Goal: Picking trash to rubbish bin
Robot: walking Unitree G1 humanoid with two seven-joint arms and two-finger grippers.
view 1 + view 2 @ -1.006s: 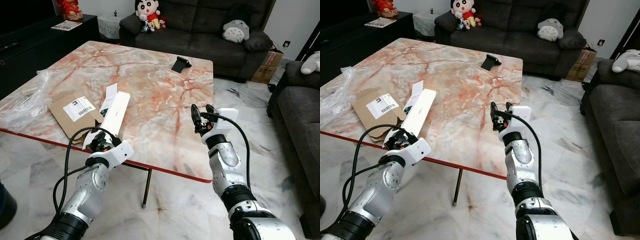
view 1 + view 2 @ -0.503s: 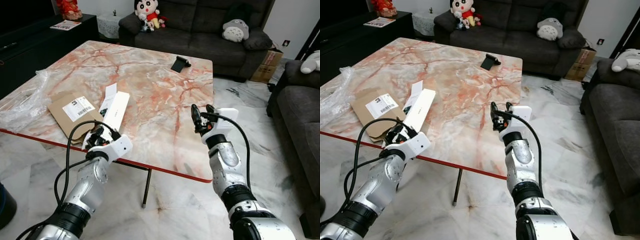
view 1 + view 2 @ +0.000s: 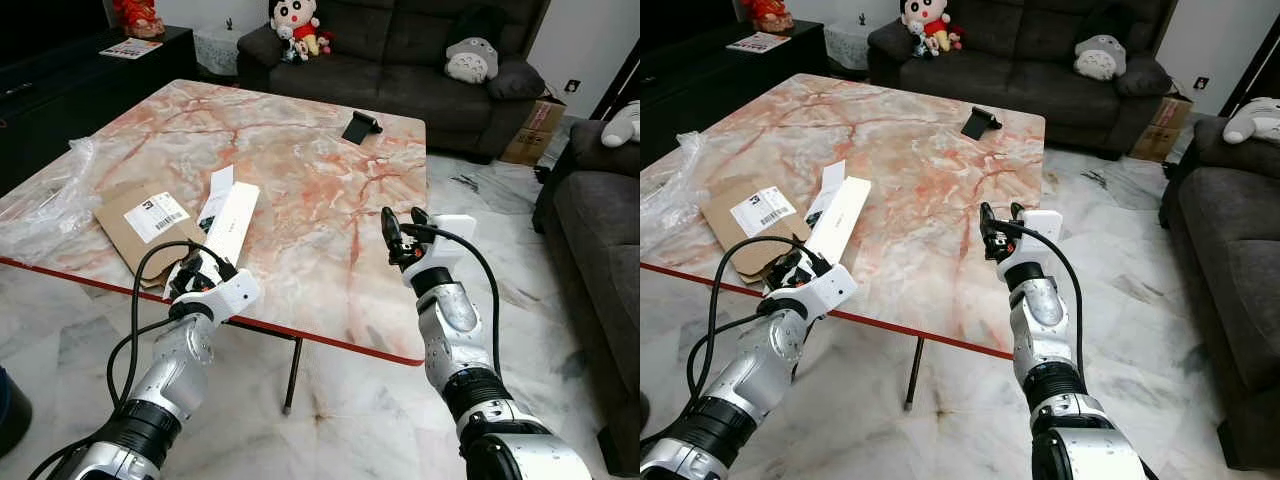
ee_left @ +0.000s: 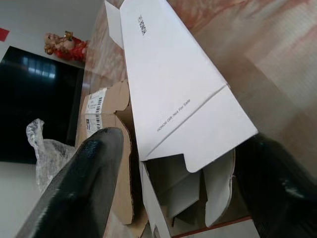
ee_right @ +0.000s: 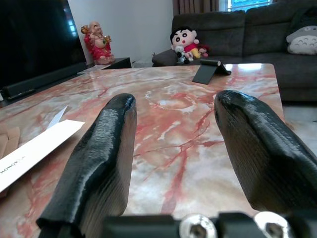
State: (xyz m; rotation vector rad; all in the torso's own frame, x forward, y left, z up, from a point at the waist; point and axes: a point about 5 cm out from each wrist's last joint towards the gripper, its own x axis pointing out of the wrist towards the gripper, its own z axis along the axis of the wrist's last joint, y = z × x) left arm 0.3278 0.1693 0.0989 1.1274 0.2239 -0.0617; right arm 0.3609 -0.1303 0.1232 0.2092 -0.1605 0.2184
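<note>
A long white carton [image 3: 228, 222] lies on the marble table [image 3: 300, 160], partly on a flattened brown cardboard mailer [image 3: 150, 222] with a shipping label. Crumpled clear plastic wrap [image 3: 50, 205] sits at the table's left edge. My left gripper [image 3: 203, 268] is open at the carton's near end by the table's front edge. In the left wrist view the carton's open flap end [image 4: 173, 94] lies between the two black fingers [image 4: 86, 193], without touching them. My right gripper [image 3: 403, 232] is open and empty above the table's near right part.
A black phone stand [image 3: 360, 126] sits at the table's far side. A dark sofa with plush toys [image 3: 400, 50] stands behind, another sofa [image 3: 600, 230] at the right, a TV cabinet [image 3: 60, 90] at the left. A dark round object [image 3: 10, 410] shows on the floor at bottom left.
My left gripper has crept forward toward the white carton's near end. The right arm has barely moved.
</note>
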